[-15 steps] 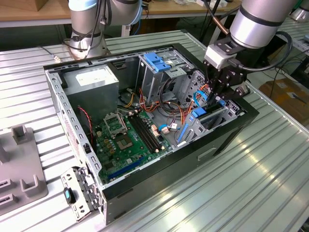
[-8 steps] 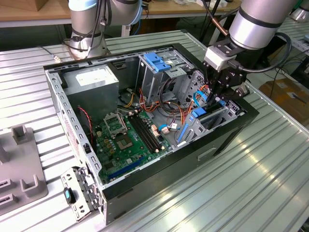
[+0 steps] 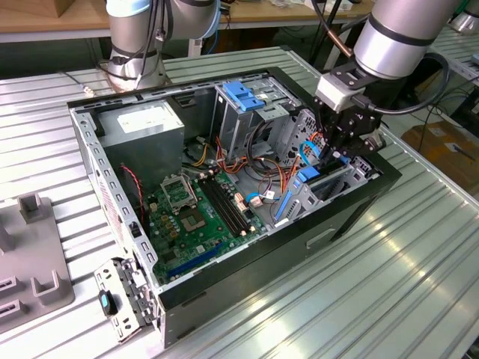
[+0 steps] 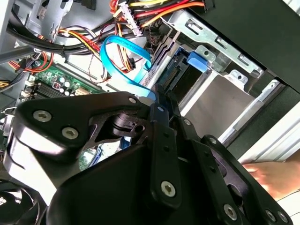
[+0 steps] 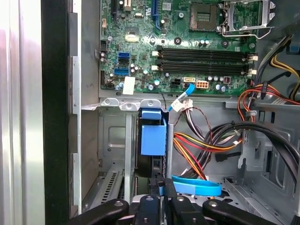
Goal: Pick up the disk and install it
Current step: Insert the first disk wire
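The disk (image 3: 303, 182) stands on edge in the drive bay at the exterior view's right end of the open computer case (image 3: 97, 161). Its blue plastic rail (image 5: 153, 138) and dark body (image 4: 180, 77) show in both wrist views. My gripper (image 3: 329, 158) hangs straight over the bay. Its black fingers (image 5: 169, 199) are drawn close together on the disk's upper edge, with a strip of blue between them. In the second wrist view the gripper (image 4: 157, 98) meets the disk just beside a blue data cable (image 4: 124, 51).
Inside the case lie the green motherboard (image 3: 198, 213), a grey power-supply box (image 3: 142, 123), a metal cage with a blue top (image 3: 247, 97) and bundles of coloured wires (image 5: 197, 150). A person's hand (image 4: 272, 176) rests outside the case wall. A grey fixture (image 3: 30, 254) sits at the exterior view's left.
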Robot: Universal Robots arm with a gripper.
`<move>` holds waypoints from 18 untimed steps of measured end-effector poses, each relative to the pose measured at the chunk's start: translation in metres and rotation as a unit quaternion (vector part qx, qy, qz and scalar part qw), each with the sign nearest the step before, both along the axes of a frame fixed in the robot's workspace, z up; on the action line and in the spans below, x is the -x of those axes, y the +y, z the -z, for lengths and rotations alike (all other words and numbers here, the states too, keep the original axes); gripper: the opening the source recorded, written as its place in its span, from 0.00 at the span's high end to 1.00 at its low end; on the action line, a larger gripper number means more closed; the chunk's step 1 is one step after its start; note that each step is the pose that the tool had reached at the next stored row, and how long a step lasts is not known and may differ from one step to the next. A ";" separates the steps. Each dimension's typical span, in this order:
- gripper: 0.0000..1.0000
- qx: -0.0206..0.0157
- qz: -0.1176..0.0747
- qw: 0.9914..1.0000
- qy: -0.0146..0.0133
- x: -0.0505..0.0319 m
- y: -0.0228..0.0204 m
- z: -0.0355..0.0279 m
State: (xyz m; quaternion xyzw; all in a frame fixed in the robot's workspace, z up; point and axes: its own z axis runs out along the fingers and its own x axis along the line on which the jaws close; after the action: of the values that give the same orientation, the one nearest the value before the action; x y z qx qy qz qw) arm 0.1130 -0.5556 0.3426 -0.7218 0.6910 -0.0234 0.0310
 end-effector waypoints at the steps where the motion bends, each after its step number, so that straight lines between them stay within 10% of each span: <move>1: 0.84 0.000 0.000 1.000 0.000 0.0000 0.0000 0.0002; 18: 0.64 0.000 0.000 1.000 0.000 0.0000 0.0000 -0.0070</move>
State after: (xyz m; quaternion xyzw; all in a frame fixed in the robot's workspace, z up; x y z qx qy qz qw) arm 0.1130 -0.5556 0.3496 -0.7218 0.6910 -0.0234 0.0310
